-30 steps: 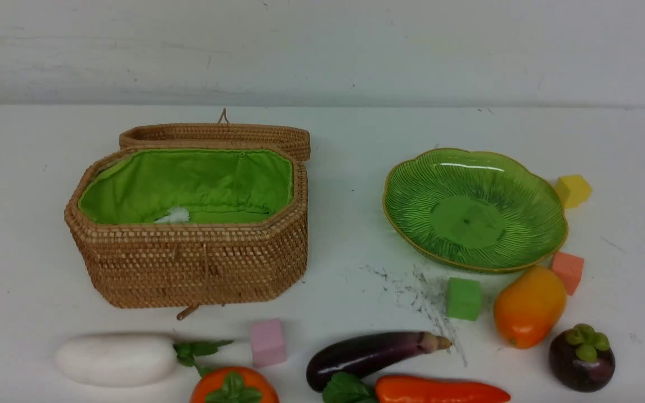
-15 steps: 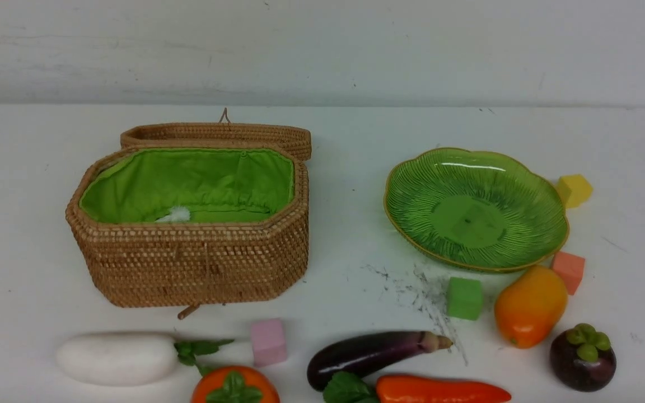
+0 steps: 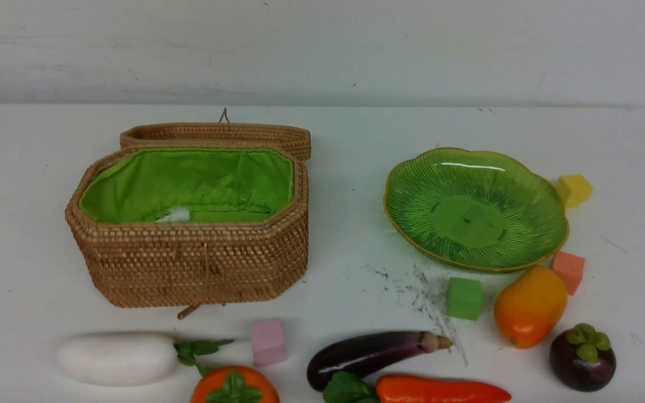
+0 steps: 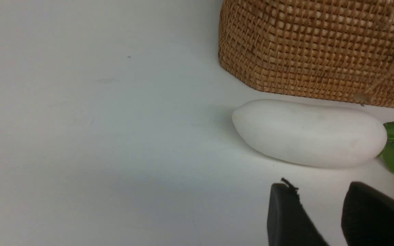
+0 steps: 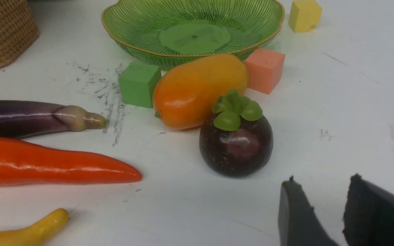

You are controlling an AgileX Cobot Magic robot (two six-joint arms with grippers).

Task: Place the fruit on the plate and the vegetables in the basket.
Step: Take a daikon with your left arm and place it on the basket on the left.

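Observation:
The open wicker basket [image 3: 188, 263] stands at the left and the green plate [image 3: 501, 184] at the right, both without toys. Along the front edge lie the white radish [image 3: 115, 358], persimmon [image 3: 234, 386], eggplant [image 3: 367, 352] and orange-red carrot [image 3: 440, 390]. The mango [image 3: 529, 307] and mangosteen [image 3: 582, 357] sit in front of the plate. A banana [image 5: 26, 232] shows only in the right wrist view. My left gripper [image 4: 320, 191] hovers open just short of the radish [image 4: 310, 133]. My right gripper [image 5: 323, 186] is open beside the mangosteen [image 5: 236, 147], holding nothing.
Foam cubes lie around: pink [image 3: 268, 341] by the radish leaves, green [image 3: 463, 298] and salmon [image 3: 568, 271] against the plate's front, yellow [image 3: 574, 190] at its right. The basket lid [image 3: 216, 134] lies back behind the basket. Dark scuff marks [image 3: 423, 291] streak the table.

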